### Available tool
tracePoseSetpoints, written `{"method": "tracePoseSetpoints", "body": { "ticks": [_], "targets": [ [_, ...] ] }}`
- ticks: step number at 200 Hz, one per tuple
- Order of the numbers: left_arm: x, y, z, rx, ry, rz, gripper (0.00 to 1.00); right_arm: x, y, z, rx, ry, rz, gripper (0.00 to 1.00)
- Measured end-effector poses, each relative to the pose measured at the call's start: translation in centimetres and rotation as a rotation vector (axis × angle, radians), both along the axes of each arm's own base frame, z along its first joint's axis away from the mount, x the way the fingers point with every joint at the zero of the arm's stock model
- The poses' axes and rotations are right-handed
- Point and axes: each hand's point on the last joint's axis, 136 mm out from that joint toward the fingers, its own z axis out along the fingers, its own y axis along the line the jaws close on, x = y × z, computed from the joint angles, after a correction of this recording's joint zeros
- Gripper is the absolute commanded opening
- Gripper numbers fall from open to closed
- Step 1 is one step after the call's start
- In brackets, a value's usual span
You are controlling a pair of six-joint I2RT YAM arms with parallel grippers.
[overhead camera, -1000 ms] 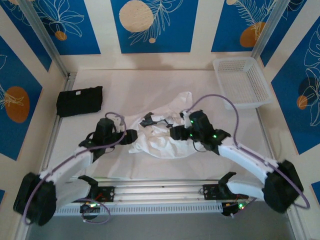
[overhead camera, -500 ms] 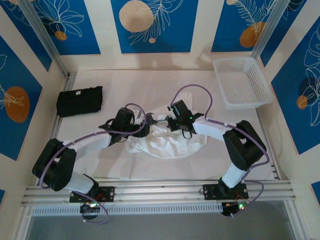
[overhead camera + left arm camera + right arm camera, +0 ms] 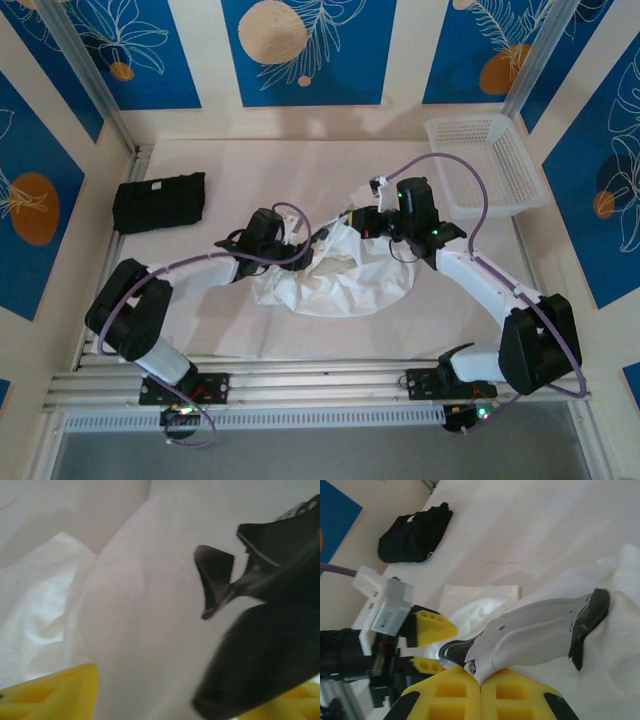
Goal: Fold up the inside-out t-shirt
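Note:
The inside-out t-shirt [image 3: 340, 280] lies crumpled and white at the middle of the table. My right gripper [image 3: 368, 222] is at its far edge, and its yellow pads [image 3: 450, 695] are pressed together on a taut fold of the t-shirt [image 3: 540, 630] that carries a grey and black patch. My left gripper [image 3: 305, 243] is at the shirt's upper left part. Its yellow fingers [image 3: 432, 627] stand apart, and white cloth [image 3: 125, 605] lies between them in the left wrist view. A blurred black shape [image 3: 265, 650] fills the right of that view.
A folded black cloth garment [image 3: 160, 200] lies at the far left of the table, also in the right wrist view [image 3: 415, 537]. A white plastic basket [image 3: 483, 163] stands at the far right corner. Bare white tabletop [image 3: 300, 170] runs behind the shirt.
My right gripper has shut on the shirt and moved back and up, drawing cloth up. My left gripper has reached further right onto the shirt, its jaws slightly narrower.

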Motion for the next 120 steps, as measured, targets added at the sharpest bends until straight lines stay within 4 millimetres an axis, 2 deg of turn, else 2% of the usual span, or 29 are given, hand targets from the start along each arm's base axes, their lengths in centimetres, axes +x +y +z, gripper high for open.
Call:
{"method": "tracePoseSetpoints", "body": {
  "ticks": [21,38,47,65,79,104,120],
  "targets": [
    [-0.2,-1.1,0.3,-0.044,0.01,-0.037,0.35,-0.5,0.3,0.2,0.041,0.03,0.025,0.0],
    [-0.4,-1.8,0.7,-0.077,0.013,-0.069,0.09,-0.8,0.3,0.3,0.059,0.057,0.042,0.0],
    [-0.6,-2.0,0.9,-0.092,0.02,-0.079,0.0,-1.0,0.3,0.5,0.069,0.071,0.053,0.0],
    [-0.7,-2.1,1.6,-0.107,0.011,-0.086,0.0,-1.2,0.9,1.8,0.102,0.084,0.101,0.0],
    [-0.4,-1.7,3.2,-0.127,-0.018,-0.075,0.0,-1.5,1.4,3.4,0.127,0.08,0.145,0.0],
    [-0.1,-0.6,8.3,-0.205,-0.112,-0.05,0.0,-2.0,1.7,5.8,0.127,0.046,0.195,0.0],
    [-0.6,0.2,12.6,-0.273,-0.193,-0.05,0.0,-2.4,1.3,6.9,0.099,0.014,0.196,0.0]
  ]
}}
